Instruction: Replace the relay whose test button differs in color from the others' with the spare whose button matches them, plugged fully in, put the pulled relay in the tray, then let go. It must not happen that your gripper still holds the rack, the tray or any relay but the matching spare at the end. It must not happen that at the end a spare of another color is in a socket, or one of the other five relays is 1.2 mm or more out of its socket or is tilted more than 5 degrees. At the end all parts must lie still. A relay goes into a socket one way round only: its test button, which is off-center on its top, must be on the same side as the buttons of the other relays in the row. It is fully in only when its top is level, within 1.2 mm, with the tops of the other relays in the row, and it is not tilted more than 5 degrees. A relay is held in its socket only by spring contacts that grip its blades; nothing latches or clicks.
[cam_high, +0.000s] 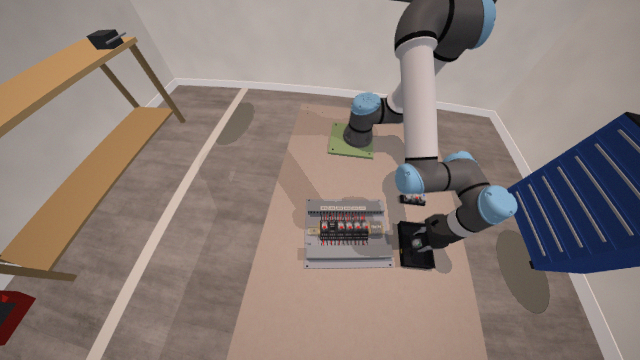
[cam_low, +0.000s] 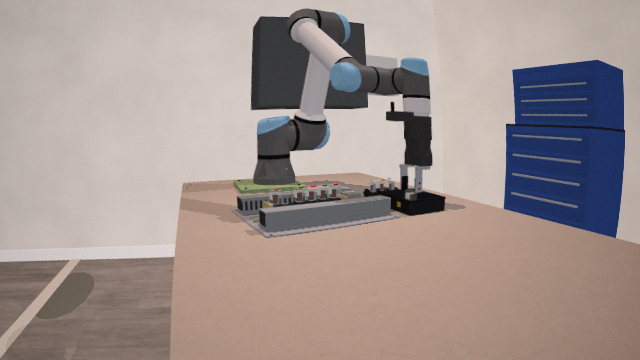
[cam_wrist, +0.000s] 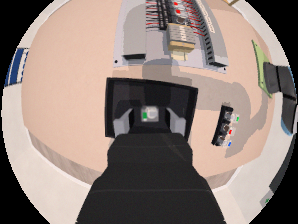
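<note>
My gripper (cam_high: 420, 241) (cam_low: 411, 189) (cam_wrist: 149, 115) is open, pointing down over the black tray (cam_high: 407, 261) (cam_low: 431, 205) (cam_wrist: 152, 81). Its fingers stand apart on either side of a relay with a green button (cam_high: 417, 243) (cam_low: 411, 195) (cam_wrist: 150, 114), which stands in the tray and is not gripped. In the relay row, several relays with red buttons (cam_high: 350, 227) (cam_low: 312, 194) sit in sockets. The second socket from the left (cam_high: 332, 228) is empty in the top view. The spare with the red button (cam_low: 382, 185) (cam_wrist: 227, 130) is the middle one of three in a black holder (cam_wrist: 214, 140).
The other spares have a green button (cam_wrist: 237, 119) and a blue button (cam_wrist: 230, 144). Grey wire ducts (cam_high: 347, 251) (cam_low: 325, 213) flank the relay row on its mounting plate, left of the tray in the top view. The holder stands behind the tray, partly under the arm in that view.
</note>
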